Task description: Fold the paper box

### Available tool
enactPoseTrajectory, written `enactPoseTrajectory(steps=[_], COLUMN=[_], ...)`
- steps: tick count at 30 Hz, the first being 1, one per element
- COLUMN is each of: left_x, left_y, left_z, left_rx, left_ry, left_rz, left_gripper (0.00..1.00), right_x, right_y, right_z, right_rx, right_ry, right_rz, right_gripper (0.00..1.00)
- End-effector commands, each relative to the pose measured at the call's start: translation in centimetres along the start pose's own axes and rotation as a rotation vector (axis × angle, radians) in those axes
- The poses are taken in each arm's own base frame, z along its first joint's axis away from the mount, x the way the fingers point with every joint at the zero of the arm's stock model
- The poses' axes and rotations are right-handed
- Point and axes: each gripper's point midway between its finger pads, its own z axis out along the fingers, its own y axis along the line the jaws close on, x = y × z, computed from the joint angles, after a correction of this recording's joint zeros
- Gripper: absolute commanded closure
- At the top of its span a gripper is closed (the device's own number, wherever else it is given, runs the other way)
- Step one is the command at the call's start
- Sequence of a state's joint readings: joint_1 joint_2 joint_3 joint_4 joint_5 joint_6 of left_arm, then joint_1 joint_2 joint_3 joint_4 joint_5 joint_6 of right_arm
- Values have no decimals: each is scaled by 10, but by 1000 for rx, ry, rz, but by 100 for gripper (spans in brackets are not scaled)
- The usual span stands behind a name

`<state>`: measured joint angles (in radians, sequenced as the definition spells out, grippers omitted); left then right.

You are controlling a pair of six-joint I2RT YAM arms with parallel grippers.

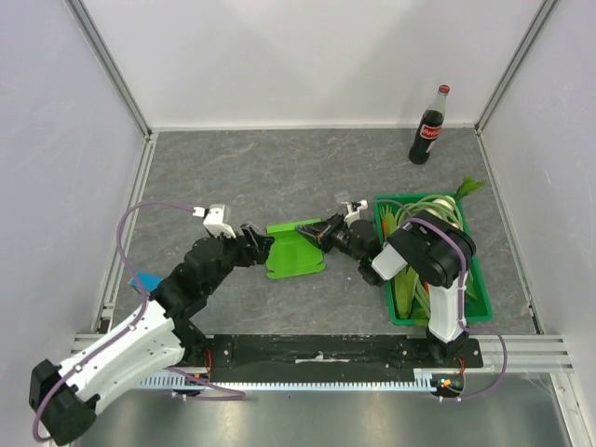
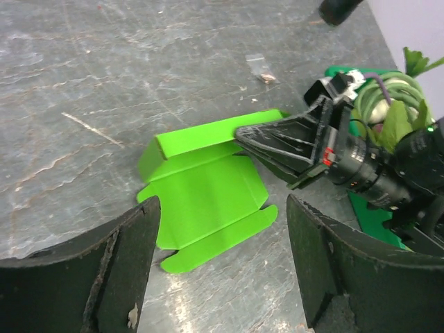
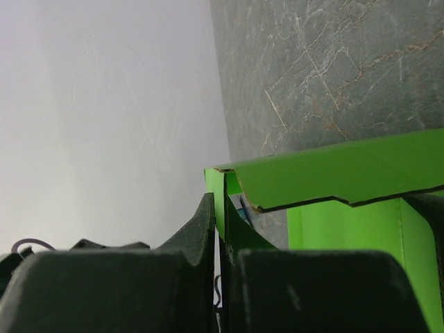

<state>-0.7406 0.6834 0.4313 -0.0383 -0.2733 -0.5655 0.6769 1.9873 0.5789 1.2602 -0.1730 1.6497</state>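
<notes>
The paper box [image 1: 296,251] is a lime-green card piece lying mostly flat on the grey table, its far flap raised. In the left wrist view the paper box [image 2: 201,201] lies ahead of my open left gripper [image 2: 222,270], whose fingers stand on either side of its near edge without touching it. My right gripper [image 1: 317,231] is shut on the raised far flap from the right. In the right wrist view the right gripper [image 3: 222,229] pinches a thin green edge of the paper box [image 3: 347,170].
A green crate [image 1: 475,307] of leafy vegetables stands at the right, under my right arm. A cola bottle [image 1: 428,128] stands at the back right. A small blue block [image 1: 146,280] lies by my left arm. White walls enclose the table.
</notes>
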Motion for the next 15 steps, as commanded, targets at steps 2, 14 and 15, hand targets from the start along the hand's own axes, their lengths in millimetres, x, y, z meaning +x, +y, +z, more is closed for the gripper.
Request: enactPoseTrajectory(steps=[2,14,15], left_x=[-2,-23,-24], left_y=[4,9,9], left_z=[-3,45,44], left_rx=[17,28,33], left_ry=[104,97,82], left_rz=[-20,-46,-52], left_gripper=[20,25,25], right_x=[8,18,19], right_y=[-8,-16,-18], right_z=[-1,16,16], right_rx=[59,144,149], right_ry=[55,257,288], right_rz=[-120,-380,-398], right_gripper=[97,98,98])
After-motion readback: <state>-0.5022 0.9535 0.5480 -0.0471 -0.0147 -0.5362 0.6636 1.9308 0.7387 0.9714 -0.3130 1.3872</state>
